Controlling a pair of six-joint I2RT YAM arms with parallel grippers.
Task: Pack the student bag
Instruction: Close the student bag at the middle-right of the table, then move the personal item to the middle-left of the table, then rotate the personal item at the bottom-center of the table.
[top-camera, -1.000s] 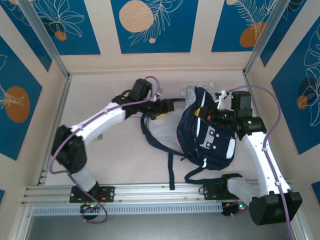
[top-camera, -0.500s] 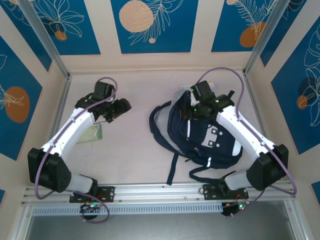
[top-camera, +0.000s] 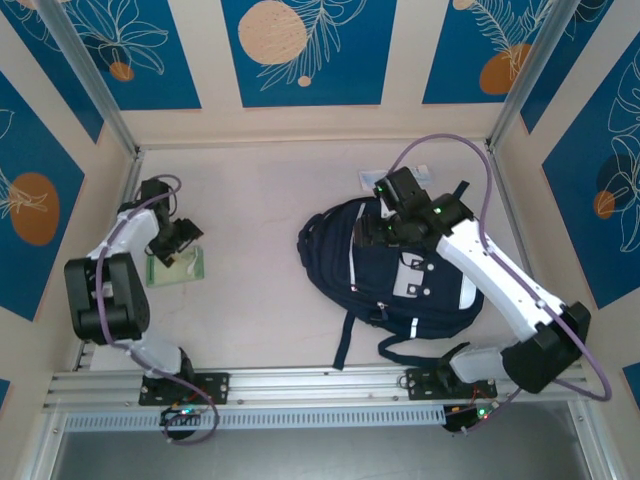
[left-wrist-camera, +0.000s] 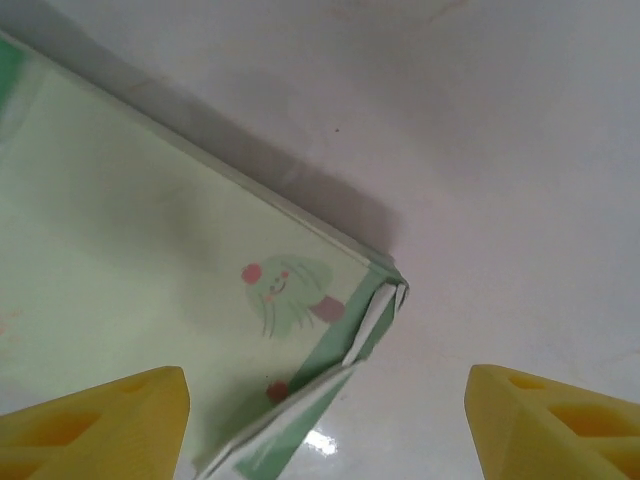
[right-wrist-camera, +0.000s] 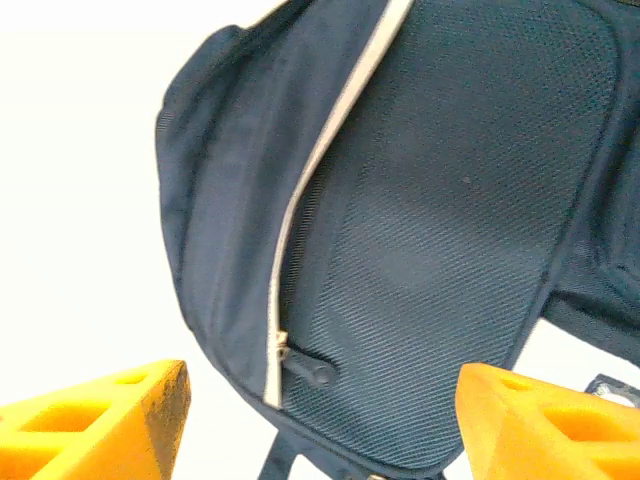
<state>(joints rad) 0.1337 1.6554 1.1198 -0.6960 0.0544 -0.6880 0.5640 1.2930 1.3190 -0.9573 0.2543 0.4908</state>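
Table (top-camera: 260, 200) – pale. Student bag (top-camera: 400, 290) lies flat right of centre, with its straps trailing toward the near edge. Right gripper (top-camera: 376, 233) hovers over the bag's far-left part, jaws spread, gripping nothing. Left gripper (top-camera: 181, 250) at far left, jaws spread above a pale green booklet (top-camera: 176, 268) – its corner sits between the fingers. White zip (right-wrist-camera: 305, 200) runs down the bag's side.

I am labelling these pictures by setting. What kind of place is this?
Probably a robot test cell, not a classroom: a pale table walled by blue patterned panels, an aluminium rail along its near edge, and a navy backpack.
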